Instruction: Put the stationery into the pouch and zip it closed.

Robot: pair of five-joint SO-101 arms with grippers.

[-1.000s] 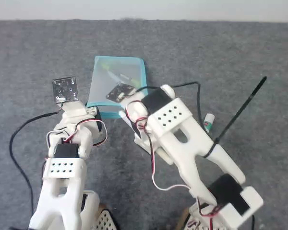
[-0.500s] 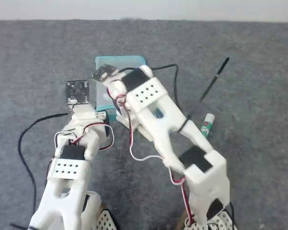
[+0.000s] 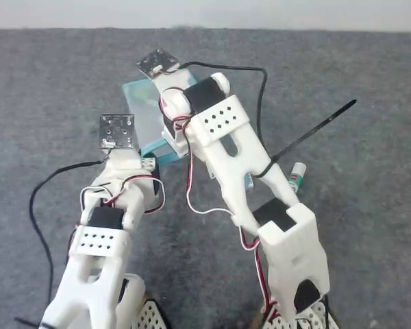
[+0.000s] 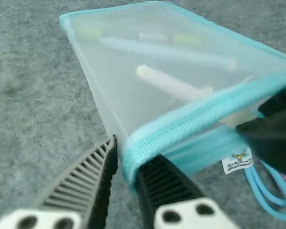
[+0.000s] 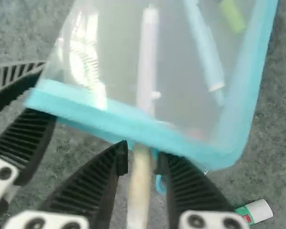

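A translucent pouch [image 3: 142, 108] with teal edging lies on the grey table between the two arms. My left gripper [image 4: 128, 183] is shut on the corner of the pouch [image 4: 133, 90] at its zipper edge. My right gripper [image 5: 140, 183] is opening around a cream pen [image 5: 139, 188], whose front part reaches through the mouth into the pouch [image 5: 109, 57]. Inside lie a light blue pen [image 4: 171, 52] and green items [image 5: 231, 14]. The cream pen shows as a white stick [image 4: 171, 83] through the pouch wall.
A white glue stick [image 3: 298, 177] with a green label lies on the table right of the right arm [image 3: 219, 130]. A black strip [image 3: 315, 130] sticks out from that arm. The left gripper's fingers [image 5: 21, 138] sit close beside my right gripper. Grey carpet-like surface all round.
The right arm swung up and to the left, over the pouch, carrying its black strip with it. The left arm edged right. The pouch's near edge now sits raised and tilted.
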